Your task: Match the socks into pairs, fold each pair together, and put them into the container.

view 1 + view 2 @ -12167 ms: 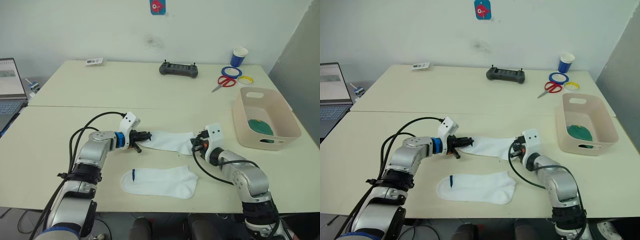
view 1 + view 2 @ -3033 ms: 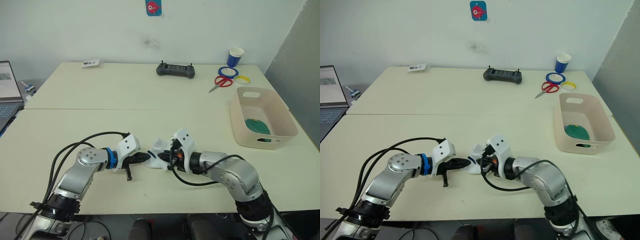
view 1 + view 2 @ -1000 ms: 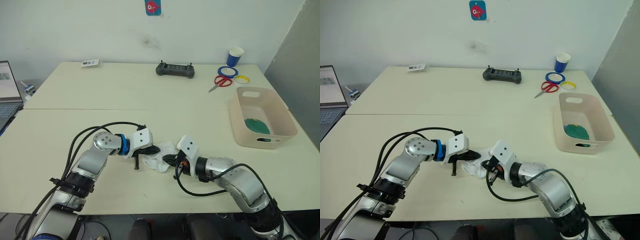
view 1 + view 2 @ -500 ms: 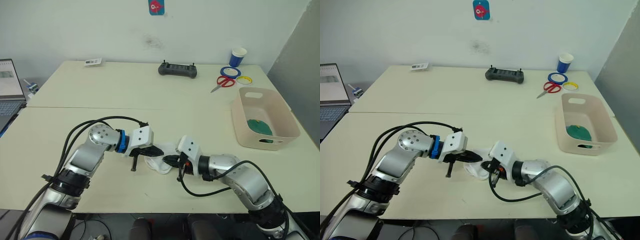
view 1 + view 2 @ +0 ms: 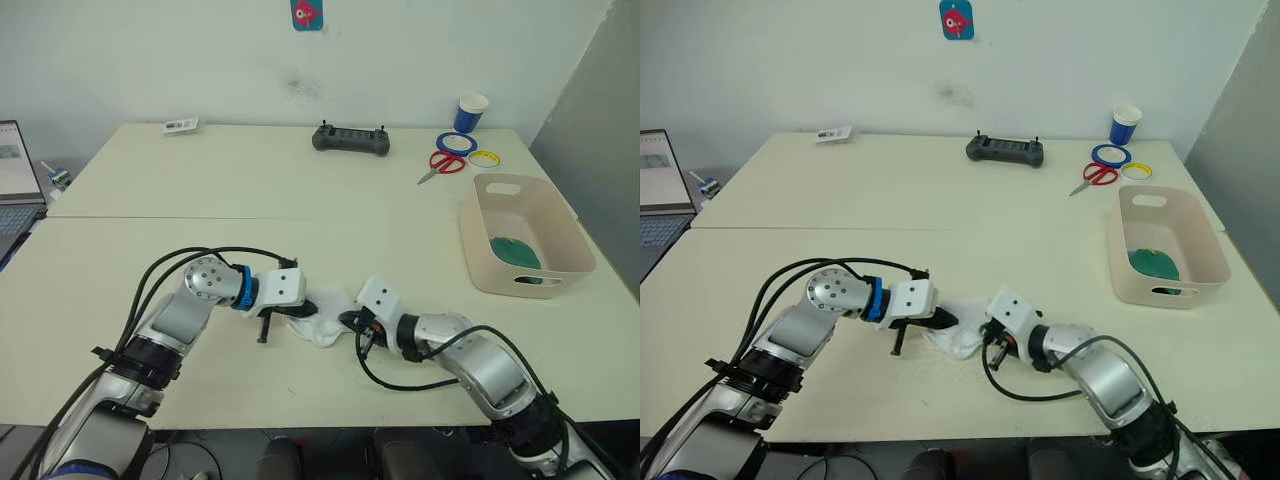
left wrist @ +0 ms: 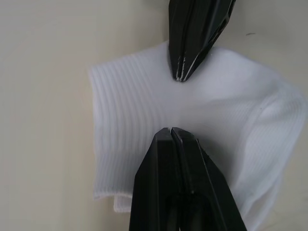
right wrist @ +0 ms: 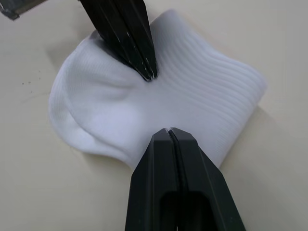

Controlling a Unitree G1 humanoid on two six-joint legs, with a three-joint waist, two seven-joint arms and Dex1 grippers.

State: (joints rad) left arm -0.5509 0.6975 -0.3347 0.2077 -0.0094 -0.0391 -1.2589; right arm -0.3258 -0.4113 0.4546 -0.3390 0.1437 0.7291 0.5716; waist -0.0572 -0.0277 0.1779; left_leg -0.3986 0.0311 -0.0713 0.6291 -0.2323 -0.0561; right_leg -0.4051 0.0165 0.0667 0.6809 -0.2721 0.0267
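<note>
Here, one folded bundle of white socks (image 5: pixel 322 322) on the bench (image 5: pixel 200 250), lower centre of the head views, with ribbed cuffs visible from the wrist cameras; number of socks in the bundle not clear. Left gripper (image 5: pixel 303 308) at the bundle's left edge, jaws closed tip to tip, pressing on the white fabric without clearly pinching it. Right gripper (image 5: pixel 350 322) at the bundle's right edge, jaws likewise closed, tips meeting the cloth. One beige-pink container (image 5: pixel 480 262) at the right edge of the frame, well apart from the bundle, holding one dark green sock item (image 5: pixel 515 250) with a yellow mark. Along the upper part: one black controller (image 5: pixel 350 139), one blue-and-white paper cup (image 5: pixel 471 110), one pair of red scissors (image 5: pixel 444 165), two tape rings, one blue (image 5: pixel 459 143) and one yellow (image 5: pixel 489 158). One small card (image 5: pixel 182 125) at upper left, its print unreadable. One laptop (image 5: pixel 17 195) at the far left edge.
</note>
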